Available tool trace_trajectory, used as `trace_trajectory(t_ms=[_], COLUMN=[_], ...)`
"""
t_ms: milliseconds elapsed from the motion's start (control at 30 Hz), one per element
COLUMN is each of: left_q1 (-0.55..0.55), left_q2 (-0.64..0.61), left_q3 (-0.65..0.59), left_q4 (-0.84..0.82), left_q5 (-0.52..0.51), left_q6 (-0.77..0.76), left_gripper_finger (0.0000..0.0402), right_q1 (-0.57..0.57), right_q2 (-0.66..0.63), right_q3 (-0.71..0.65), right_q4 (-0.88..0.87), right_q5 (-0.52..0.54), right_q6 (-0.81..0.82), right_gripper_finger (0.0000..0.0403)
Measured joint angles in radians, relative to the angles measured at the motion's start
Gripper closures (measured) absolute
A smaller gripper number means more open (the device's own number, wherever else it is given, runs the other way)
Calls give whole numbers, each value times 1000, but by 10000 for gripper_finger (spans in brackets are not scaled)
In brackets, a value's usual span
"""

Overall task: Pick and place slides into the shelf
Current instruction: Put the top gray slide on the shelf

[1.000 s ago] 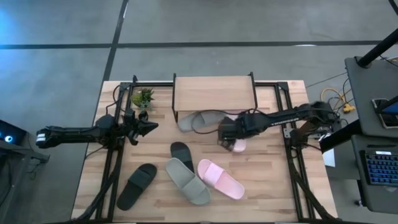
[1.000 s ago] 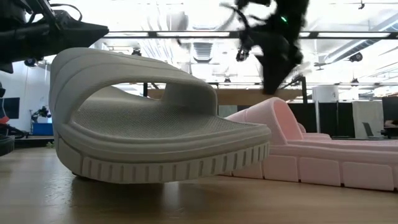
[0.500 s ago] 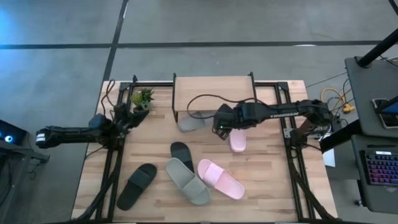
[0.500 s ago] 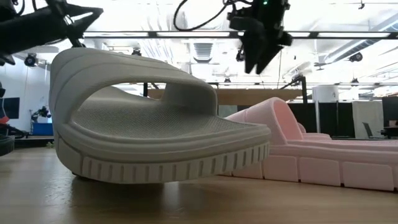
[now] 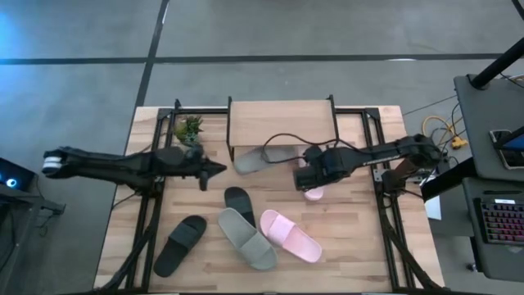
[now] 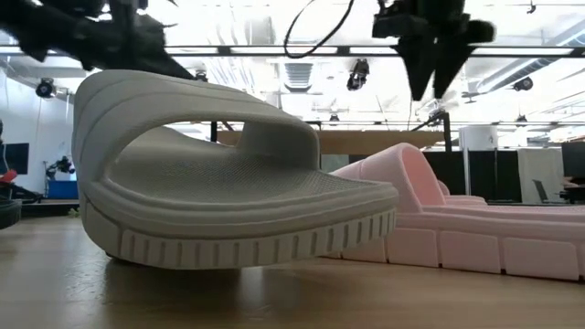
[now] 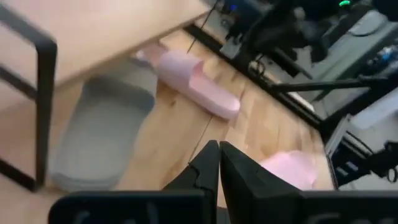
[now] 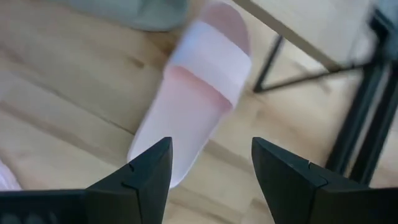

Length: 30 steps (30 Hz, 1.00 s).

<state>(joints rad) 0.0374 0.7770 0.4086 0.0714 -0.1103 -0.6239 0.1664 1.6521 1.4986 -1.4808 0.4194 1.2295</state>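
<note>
The shelf (image 5: pixel 282 120) stands at the table's far edge. One grey slide (image 5: pixel 249 161) lies partly under it, and a pink slide (image 5: pixel 313 192) lies flat on its sole just in front, toe toward the shelf (image 8: pixel 323 25). My right gripper (image 8: pixel 211 163) hovers open over this pink slide's (image 8: pixel 200 93) heel end without touching it. My left gripper (image 5: pixel 219 170) is shut, held above bare wood left of the grey slide (image 7: pixel 99 134). Nearer lie two black slides (image 5: pixel 239 201) (image 5: pixel 180 244), a grey one (image 5: pixel 246 238) and a pink one (image 5: pixel 291 236).
A small potted plant (image 5: pixel 188 128) stands at the shelf's left. Black table-frame rails (image 5: pixel 150 215) run along both sides. Bare wood lies between the two grippers and along the near right of the table. In the low view the near grey slide (image 6: pixel 219 174) fills the foreground.
My left gripper drew back toward the plant, then reached right toward the table's middle. My right gripper swung toward the shelf and the grey slide, then came back right and nearer, over the pink slide.
</note>
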Motion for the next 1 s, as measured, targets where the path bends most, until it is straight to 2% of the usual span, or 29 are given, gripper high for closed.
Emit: trace_trajectory(t_ms=[133, 200, 300, 433, 600, 733, 867, 1000], left_q1=[-14, -47, -87, -103, -104, -93, -78, -71], left_q2=[170, 250, 342, 486, 653, 774, 855, 911], left_q3=[23, 22, 24, 37, 133, 250, 337, 397], left_q4=[52, 143, 292, 436, 468, 468, 418, 330], left_q5=[-24, -45, -130, -201, -268, -319, -324, -326], left_q6=[-194, -237, -343, -458, -588, -653, -689, -793], left_gripper_finger=[402, 402, 402, 402, 402, 395, 360, 303], right_q1=[48, 79, 134, 197, 243, 293, 349, 384], right_q2=[-24, -44, -77, -126, -184, -245, -319, -400], right_q3=[0, 0, 0, -3, -29, -61, -104, -168], right_q4=[-56, -78, -91, -90, -91, -91, -89, -90], right_q5=[0, 0, 3, 31, 73, 142, 235, 263], right_q6=[240, 360, 524, 652, 673, 625, 613, 617], right_gripper_finger=[193, 193, 193, 193, 193, 193, 193, 193])
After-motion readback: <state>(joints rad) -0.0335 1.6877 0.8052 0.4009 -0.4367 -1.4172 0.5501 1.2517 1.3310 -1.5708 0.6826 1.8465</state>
